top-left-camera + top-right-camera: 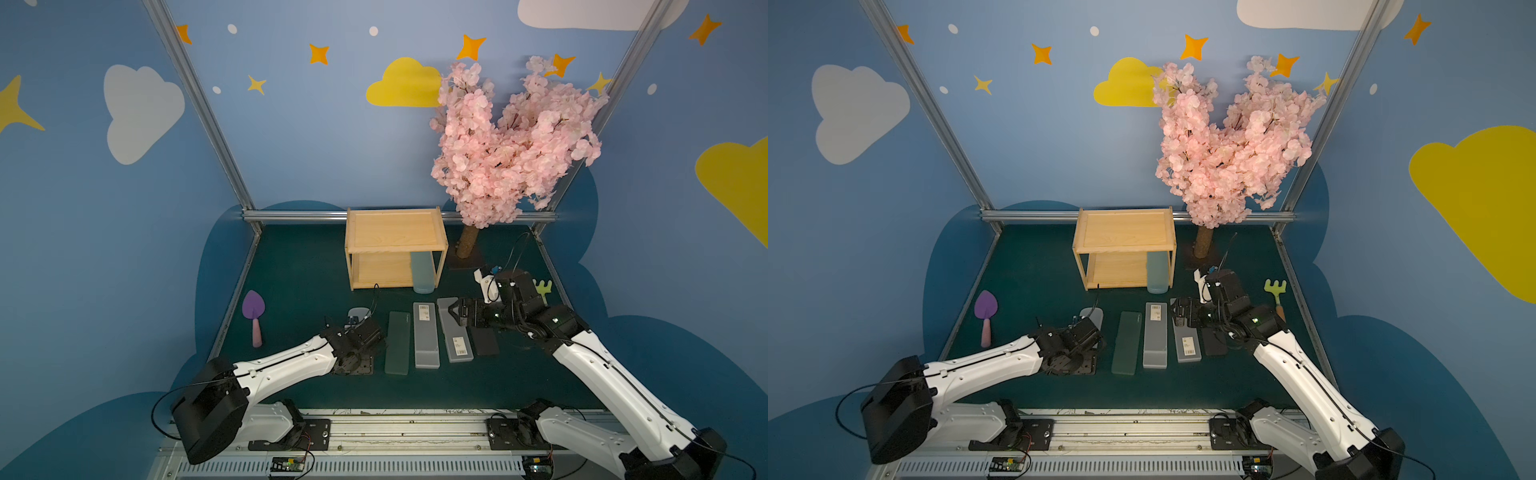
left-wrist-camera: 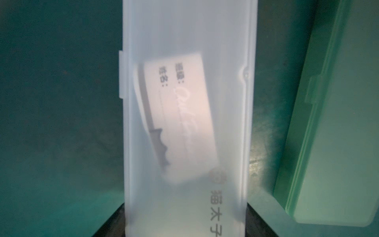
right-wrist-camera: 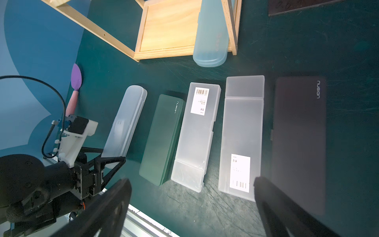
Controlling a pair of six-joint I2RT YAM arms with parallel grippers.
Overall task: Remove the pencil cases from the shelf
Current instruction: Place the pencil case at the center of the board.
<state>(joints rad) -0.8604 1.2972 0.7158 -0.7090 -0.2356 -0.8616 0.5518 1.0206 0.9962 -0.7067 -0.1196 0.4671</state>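
Lying front to back, the light blue case [image 1: 423,274] is sitting in the lower tier of the shelf [image 1: 395,232], beside its right posts, with its near end poking out past the front edge. On the mat in front, five more are lying roughly parallel: the clear case [image 3: 125,123], dark green case [image 1: 398,343], frosted case [image 1: 426,340], second frosted case [image 1: 457,338] and black case [image 1: 485,344]. The left gripper [image 3: 113,157] is clasping the clear case's near end. The right gripper [image 3: 191,181] is hovering, jaws spread wide, over the second frosted case and the black case. A purple trowel [image 1: 254,316] is lying far left and a green rake [image 1: 1276,291] far right.

shelf [image 1: 397,232] low tier – L side free | R: blue case [image 1: 422,270] | front approach – case row [image 1: 426,336]
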